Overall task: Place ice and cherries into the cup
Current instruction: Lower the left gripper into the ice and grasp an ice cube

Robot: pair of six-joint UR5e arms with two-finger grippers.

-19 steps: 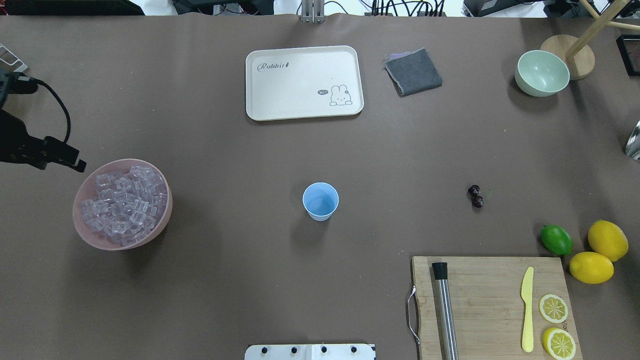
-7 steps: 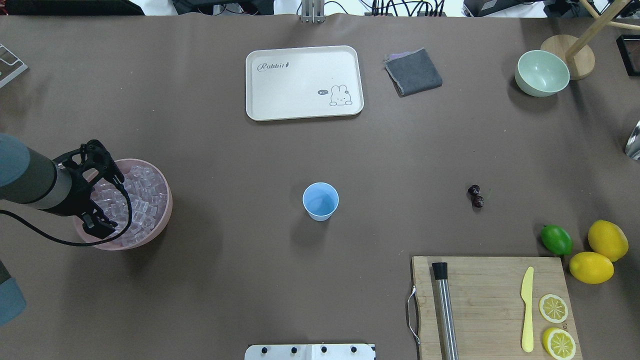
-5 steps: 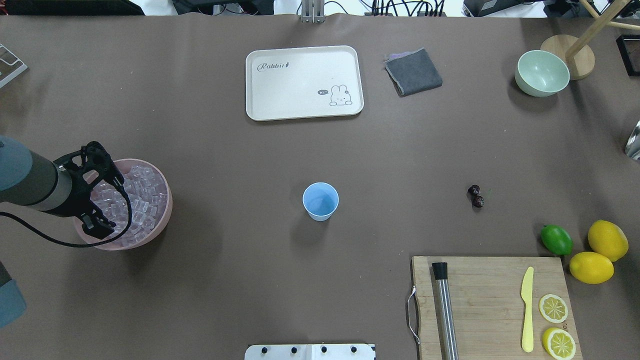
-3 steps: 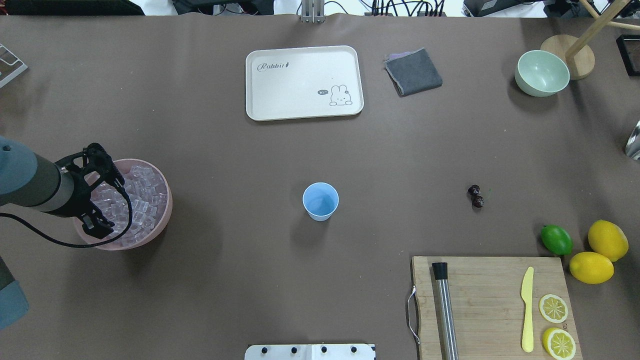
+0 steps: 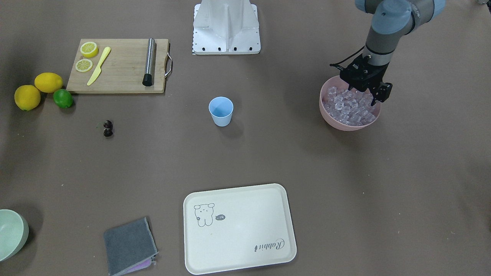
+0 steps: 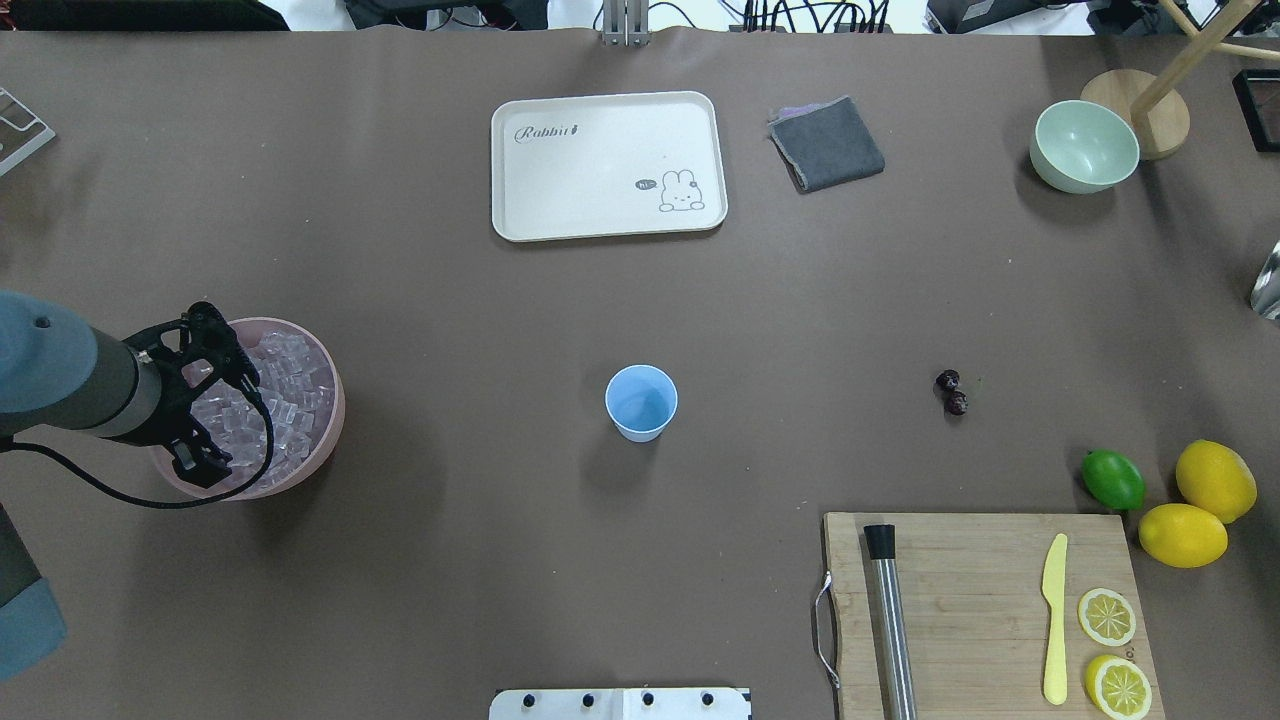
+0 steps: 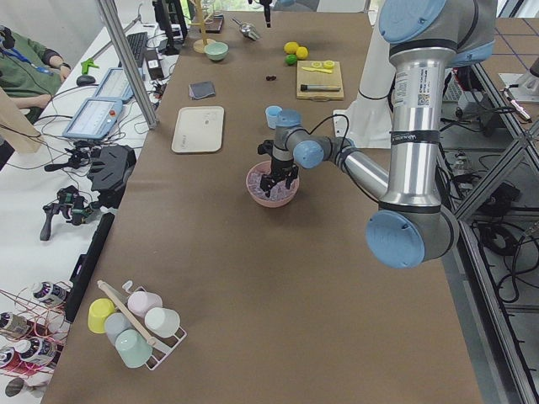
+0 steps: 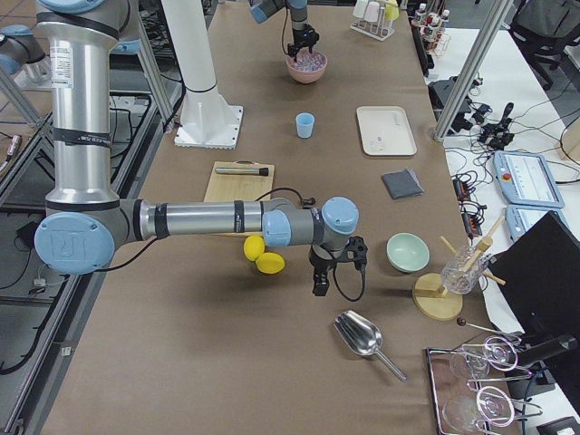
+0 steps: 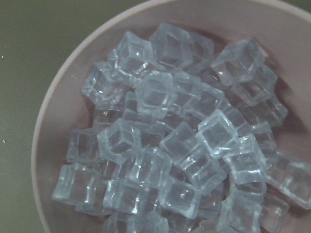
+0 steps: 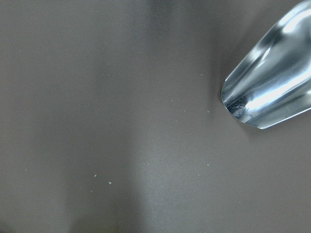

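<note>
The left gripper point(image 6: 208, 402) hangs over the pink bowl point(image 6: 335, 425) at the left side of the table point(image 6: 450, 300). Its two black fingers point(image 6: 215, 340) point down at the bowl and are spread wide apart, with nothing held between them. The bowl is heaped with ice point(image 9: 175, 141), lots of small clear cubes piled on top of each other. In the left wrist view the cubes fill a little over half the picture. I cannot tell if the fingers touch any cube. The blue cup point(image 6: 641, 402) stands upright in the middle of the table, well apart from the bowl, and it looks empty inside. The cherries point(image 6: 952, 392), two tiny dark ones side by side, lie on the table to the right of the cup, between the cup and the green lime point(image 6: 1113, 479). Two lemons point(image 6: 1215, 480) sit just beside the lime, near a wooden board point(image 6: 980, 600) with a yellow knife point(image 6: 1054, 620) on it. The right gripper point(image 8: 326, 272) is far off at the right end of the table, near a shiny metal scoop point(image 10: 272, 92). It points down at the table, and its fingers are wide open. A white tray point(image 6: 608, 165) and a grey cloth point(image 6: 826, 143) lie at the far side.
</note>
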